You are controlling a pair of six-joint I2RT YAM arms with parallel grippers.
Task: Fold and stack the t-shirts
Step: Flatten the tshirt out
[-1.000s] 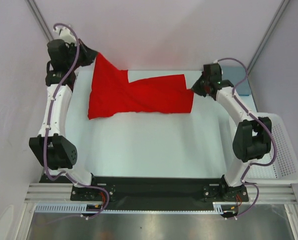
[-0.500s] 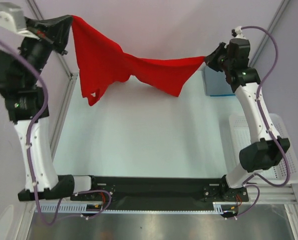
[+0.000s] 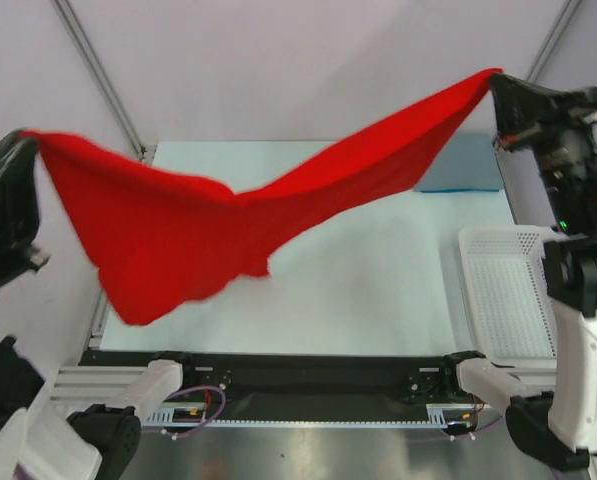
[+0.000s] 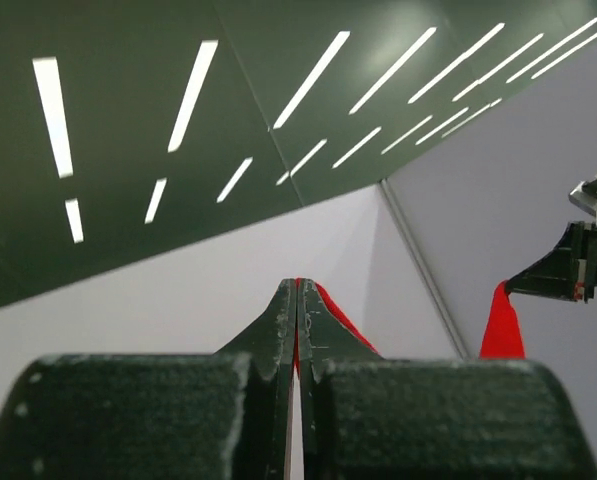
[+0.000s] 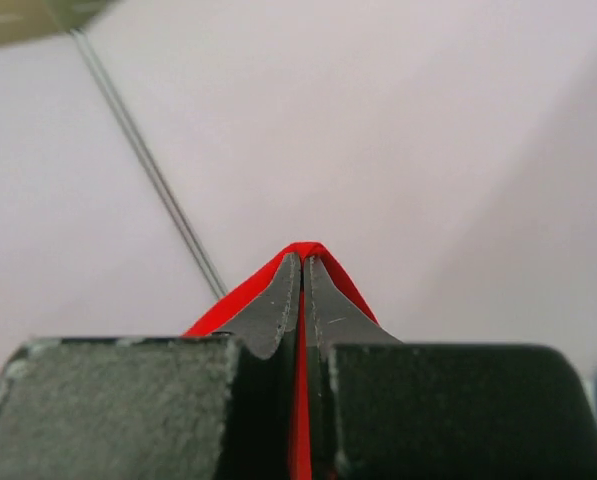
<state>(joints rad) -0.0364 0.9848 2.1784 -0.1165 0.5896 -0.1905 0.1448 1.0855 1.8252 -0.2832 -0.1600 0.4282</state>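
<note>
Left tool is clamped on a pinch of red cloth, its jaws pressed together with only a sliver of fabric between them. Right tool grips another edge the same way. Between them the red t-shirt hangs stretched in the air, high over the table, its lower part sagging near the left side and apparently clear of the surface. This looks like the spreading step, before any fold is made. The next move calls for lowering both held edges together, evenly taut, so the cloth lands smooth. A blue cloth, probably a folded shirt, lies at the far right corner of the table.
</note>
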